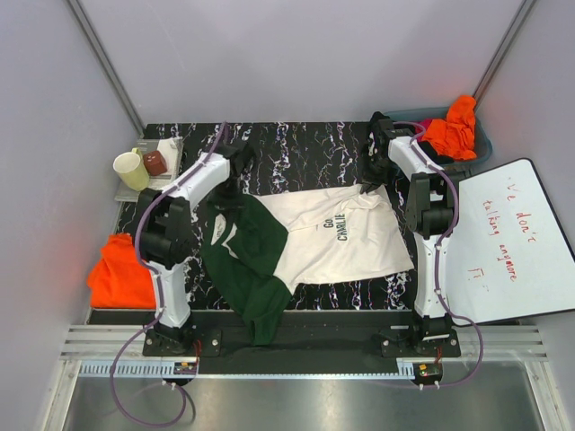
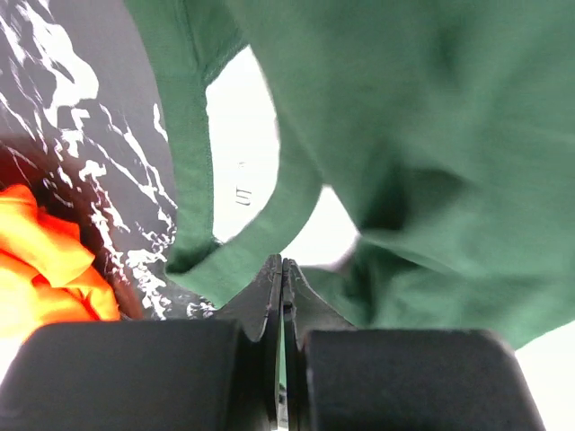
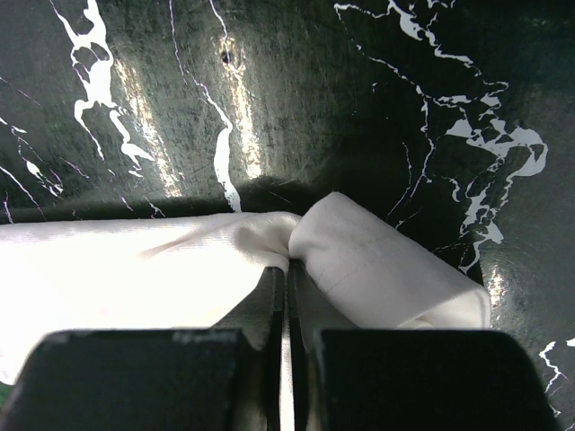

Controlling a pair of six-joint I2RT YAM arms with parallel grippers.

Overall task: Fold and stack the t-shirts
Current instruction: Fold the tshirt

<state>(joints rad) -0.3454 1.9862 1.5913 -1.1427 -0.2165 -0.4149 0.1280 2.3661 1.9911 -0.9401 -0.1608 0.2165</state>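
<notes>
Item: cream t-shirt (image 1: 341, 238), green sleeves, spread on the table (image 1: 305, 144) between the arms, green cloth trailing over the near edge. Left gripper (image 2: 282, 265): shut and empty, just above the green cloth by the collar. Right gripper (image 3: 287, 269): clamped on a cream hem fold. Handling, I'd judge: once the left has hold too, lift both pinches level, cloth taut, so the fold lands square.

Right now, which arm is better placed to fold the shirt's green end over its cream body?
Probably left: the left pincer is shut on nothing, just over the green cloth by the neckline of the cream shirt, while the right pincer only pinches its cream hem corner.
</notes>
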